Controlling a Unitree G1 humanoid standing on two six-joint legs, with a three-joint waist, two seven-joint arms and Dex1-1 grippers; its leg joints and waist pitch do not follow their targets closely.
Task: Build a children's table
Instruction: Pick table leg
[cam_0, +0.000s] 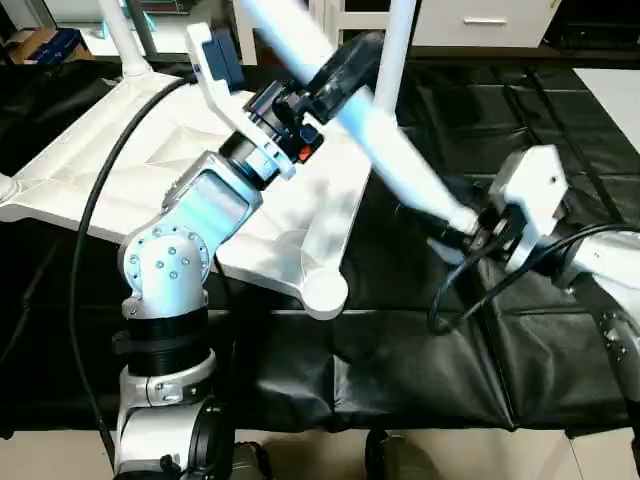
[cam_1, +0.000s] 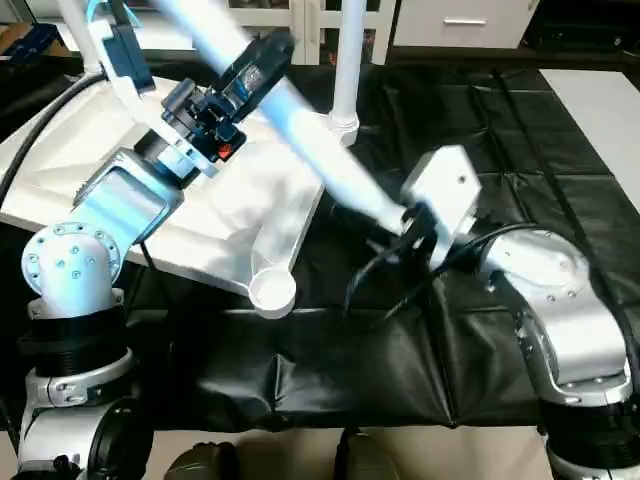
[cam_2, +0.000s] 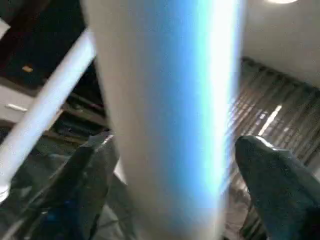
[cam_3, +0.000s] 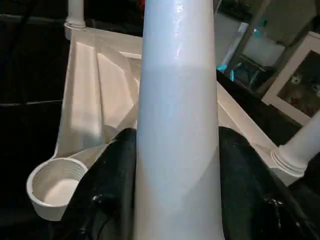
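Observation:
The children's table's white tabletop (cam_0: 150, 170) lies ribbed side up on the black work table. One white leg (cam_0: 395, 50) stands in a far socket and another (cam_0: 120, 35) stands at the far left. The near corner socket (cam_0: 322, 295) is empty. A loose leg (cam_0: 400, 170) slants across above the tabletop's right edge. My right gripper (cam_0: 455, 230) is shut on its lower end, its fingers (cam_3: 112, 180) pressed against both sides. My left gripper (cam_0: 345, 65) straddles the leg higher up, open, with its fingers (cam_2: 270, 175) either side of the tube.
The black-draped work table (cam_0: 480, 370) stretches to the right and front. A white drawer cabinet (cam_0: 480, 20) stands behind it and a cardboard box (cam_0: 40, 45) at the back left. Black cables (cam_0: 95, 200) trail from both wrists.

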